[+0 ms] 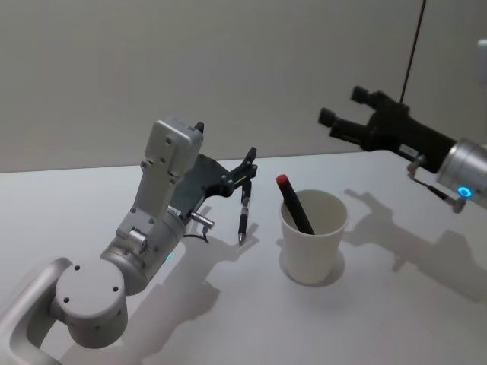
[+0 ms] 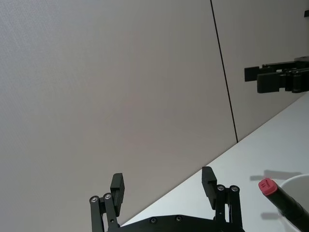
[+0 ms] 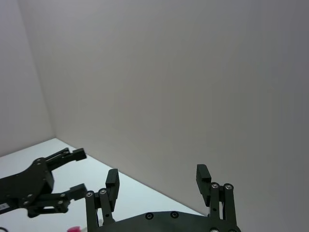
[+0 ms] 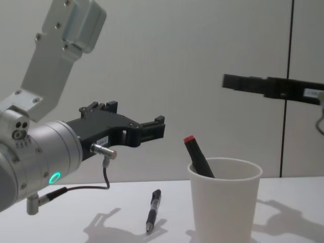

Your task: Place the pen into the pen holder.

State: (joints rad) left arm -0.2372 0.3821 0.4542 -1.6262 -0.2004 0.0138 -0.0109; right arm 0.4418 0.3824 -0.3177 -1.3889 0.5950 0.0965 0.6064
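Note:
A black pen (image 1: 243,214) lies on the white table just left of the pen holder (image 1: 312,242), a white paper cup; the pen (image 4: 153,209) and the holder (image 4: 225,205) also appear in the chest view. A second, red-capped black pen (image 1: 294,202) leans inside the cup. My left gripper (image 1: 249,163) hovers open above the lying pen, clear of it, with nothing between its fingers (image 2: 117,186). My right gripper (image 1: 340,115) is raised high behind and to the right of the cup, open and empty.
The table (image 1: 396,319) is bare white around the cup. A plain wall (image 4: 202,50) with a dark vertical seam stands close behind. My left arm's grey body (image 1: 144,236) takes up the near left of the table.

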